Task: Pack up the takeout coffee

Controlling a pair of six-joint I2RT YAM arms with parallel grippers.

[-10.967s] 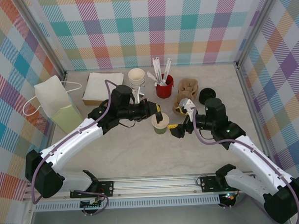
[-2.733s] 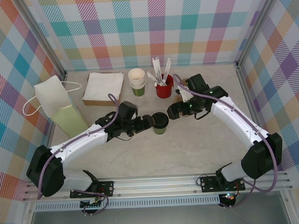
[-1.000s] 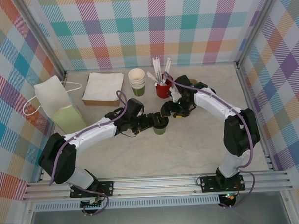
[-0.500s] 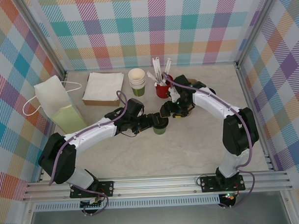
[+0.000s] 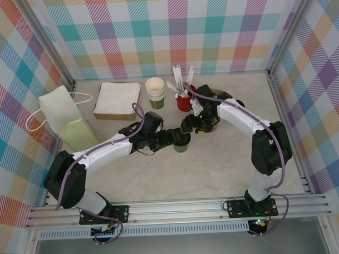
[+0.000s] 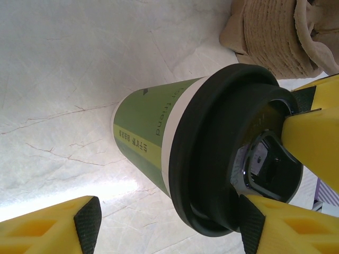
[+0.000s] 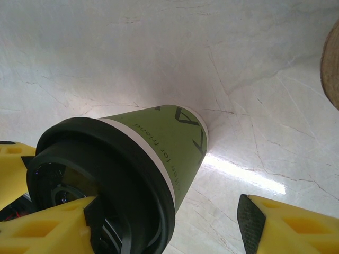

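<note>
I have the takeout coffee [image 5: 182, 144] standing upright near the middle of the surface [image 5: 215, 164], black lid on, with both arms meeting over it.

The left claw [image 5: 176, 140] comes in from the left-edge side. In its wrist view the left claw [image 6: 168, 222] has its jaws apart and straddling the cup [image 6: 145, 135]. One yellow finger [image 6: 275, 230] sits right at the lid's rim, and the other is clear of the green wall with bare surface between them. It is open and not clamping anything.

The right claw [image 5: 188, 128] reaches in from the far-right side. In its own view the right claw [image 7: 164, 222] is spread wide too. One finger [image 7: 47, 230] is against the lid, and the other stands well apart from the cup [image 7: 169, 137]. It is open as well.

A pile of brown pulp cup carriers lies just beyond the coffee.

Along the far edge are a flat stack of napkins [image 5: 117, 99], a stack of lidless cups [image 5: 155, 91] and a red cup [image 5: 185, 101] of white sticks. The paper bag [image 5: 63, 117] stands by the left edge, well apart from the coffee.
</note>
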